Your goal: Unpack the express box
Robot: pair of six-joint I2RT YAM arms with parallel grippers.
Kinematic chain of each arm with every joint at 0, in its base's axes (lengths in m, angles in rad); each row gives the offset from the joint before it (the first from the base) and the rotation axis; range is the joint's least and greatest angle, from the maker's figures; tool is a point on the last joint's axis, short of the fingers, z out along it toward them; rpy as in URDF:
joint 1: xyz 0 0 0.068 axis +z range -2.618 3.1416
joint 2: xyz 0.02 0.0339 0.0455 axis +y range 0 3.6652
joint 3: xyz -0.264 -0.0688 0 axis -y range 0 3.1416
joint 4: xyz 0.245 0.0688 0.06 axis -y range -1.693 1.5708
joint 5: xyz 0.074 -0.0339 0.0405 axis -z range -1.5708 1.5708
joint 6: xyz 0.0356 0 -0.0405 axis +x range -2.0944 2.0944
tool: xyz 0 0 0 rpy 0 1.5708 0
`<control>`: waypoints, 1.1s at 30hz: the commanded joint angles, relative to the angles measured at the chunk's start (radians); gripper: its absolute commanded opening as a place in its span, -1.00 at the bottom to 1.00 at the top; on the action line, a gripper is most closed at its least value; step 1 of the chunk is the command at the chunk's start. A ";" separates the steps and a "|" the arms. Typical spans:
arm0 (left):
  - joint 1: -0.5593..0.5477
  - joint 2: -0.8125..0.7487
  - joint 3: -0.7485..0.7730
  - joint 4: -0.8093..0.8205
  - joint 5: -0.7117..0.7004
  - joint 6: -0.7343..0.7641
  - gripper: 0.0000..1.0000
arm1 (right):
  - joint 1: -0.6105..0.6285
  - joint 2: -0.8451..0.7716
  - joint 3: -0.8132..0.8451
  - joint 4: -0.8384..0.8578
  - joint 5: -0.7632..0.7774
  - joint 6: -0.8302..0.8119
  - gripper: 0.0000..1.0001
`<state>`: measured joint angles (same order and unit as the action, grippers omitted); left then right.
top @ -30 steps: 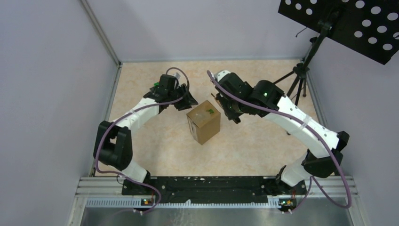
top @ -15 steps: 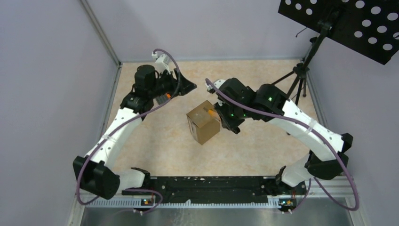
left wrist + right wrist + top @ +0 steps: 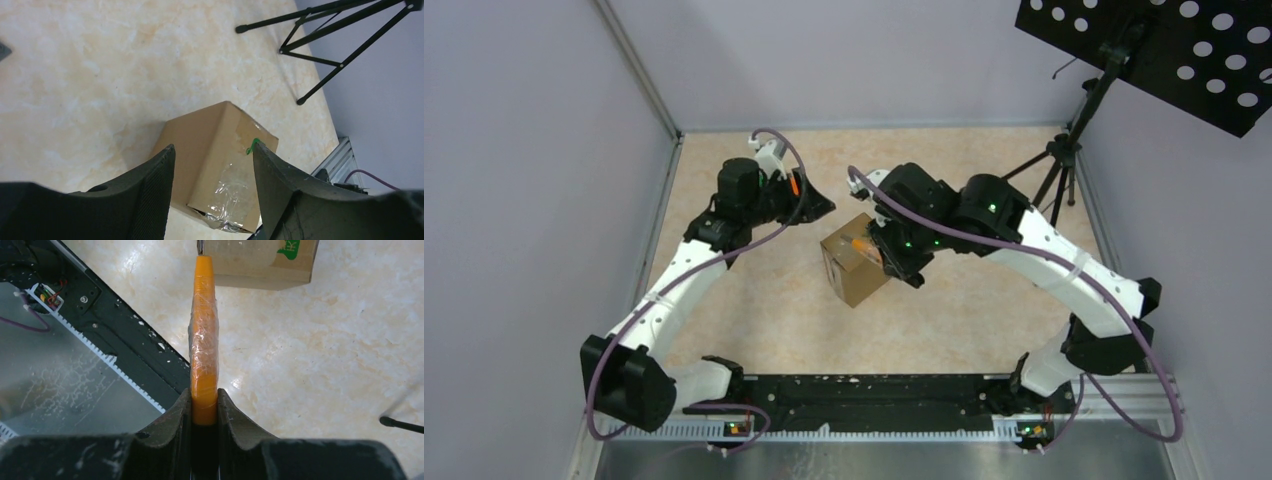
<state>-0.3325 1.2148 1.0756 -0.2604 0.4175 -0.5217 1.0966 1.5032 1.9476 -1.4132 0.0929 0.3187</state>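
The express box [image 3: 856, 268], a small brown carton with a clear tape seam, stands mid-table. My left gripper [image 3: 816, 206] hovers open just behind and left of it. In the left wrist view the box [image 3: 220, 160] shows through the wide gap of that gripper [image 3: 212, 150], and nothing is held. My right gripper [image 3: 882, 248] is over the box's top right. It is shut on an orange-handled cutter [image 3: 204, 340] wrapped in clear film. The cutter's metal tip hovers above the taped top of the box [image 3: 260, 262]. The right gripper [image 3: 204, 392] pinches the handle's rear end.
A black tripod stand [image 3: 1064, 160] is at the back right, its legs [image 3: 325, 50] on the floor beyond the box. A perforated black panel [image 3: 1164, 50] hangs above it. Walls close the left, back and right. The black base rail [image 3: 874, 390] runs along the near edge.
The left arm lifted, swung back and returned nearer the box with wider jaws. The right gripper moved toward the near edge with the orange cutter.
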 commanded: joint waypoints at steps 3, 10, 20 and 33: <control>0.003 0.026 -0.074 0.059 0.077 -0.014 0.25 | 0.041 0.109 0.115 -0.036 0.093 0.020 -1.00; 0.002 0.088 -0.119 0.046 0.127 -0.081 0.25 | 0.056 0.129 0.091 -0.019 0.117 0.018 -1.00; -0.045 0.033 -0.257 0.168 0.113 -0.325 0.23 | 0.056 0.103 0.033 -0.003 0.102 -0.005 -1.00; -0.131 -0.014 -0.298 0.113 0.026 -0.473 0.09 | 0.062 0.035 -0.051 0.012 0.063 -0.021 -1.00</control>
<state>-0.4496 1.2282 0.7979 -0.1249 0.4747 -0.9493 1.1427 1.5997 1.8999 -1.4235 0.1650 0.3141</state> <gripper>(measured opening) 0.567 0.182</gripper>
